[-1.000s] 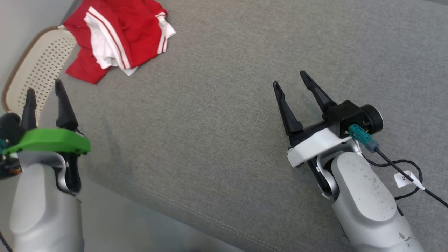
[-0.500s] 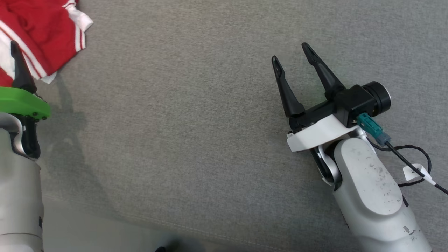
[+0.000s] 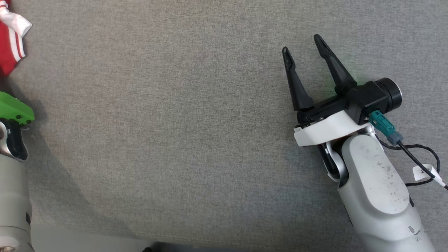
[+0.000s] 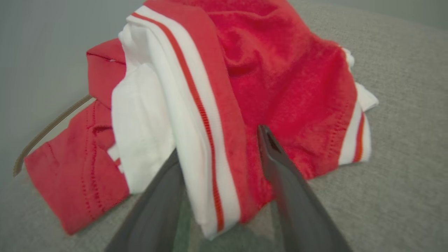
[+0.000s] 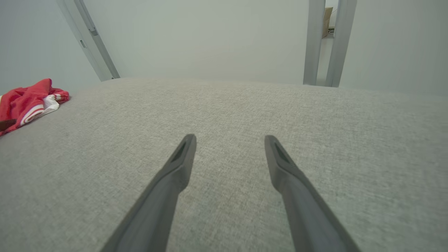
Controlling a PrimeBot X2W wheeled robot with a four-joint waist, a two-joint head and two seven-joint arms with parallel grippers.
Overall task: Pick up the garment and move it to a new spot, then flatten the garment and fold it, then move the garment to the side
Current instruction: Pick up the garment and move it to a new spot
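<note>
Right pincer [image 3: 301,42] stood wide in the head view, its two dark fingers well apart and empty, hanging over the grey cloth surface [image 3: 175,122] at the picture's right. A black cable with a white tag [image 3: 425,171] trailed off beside its pale forearm. At the far left edge showed the green wrist plate [image 3: 14,108] of the left arm, its fingers cut off by the frame. Just above it, a corner of the red and white garment [image 3: 8,45] lay on the grey cloth, well apart from the right pincer.

From the left wrist, the left pincer [image 4: 219,140] reached into the crumpled garment [image 4: 280,70]. Its jaws were wide, with a white, red-striped fold lying between them. One finger's tip was hidden behind that fold and the other finger [image 4: 276,164] lay on top of the red cloth; no squeeze on the cloth could be made out. A thin brown rim [image 4: 52,122] curved out from under the garment's left side.

From the right wrist, the right pincer [image 5: 229,138] was again spread wide over bare grey cloth [image 5: 315,122]. The garment [image 5: 24,101] sat small at the left edge, near the surface's far side. Behind stood a pale wall and two grey uprights [image 5: 329,42].
</note>
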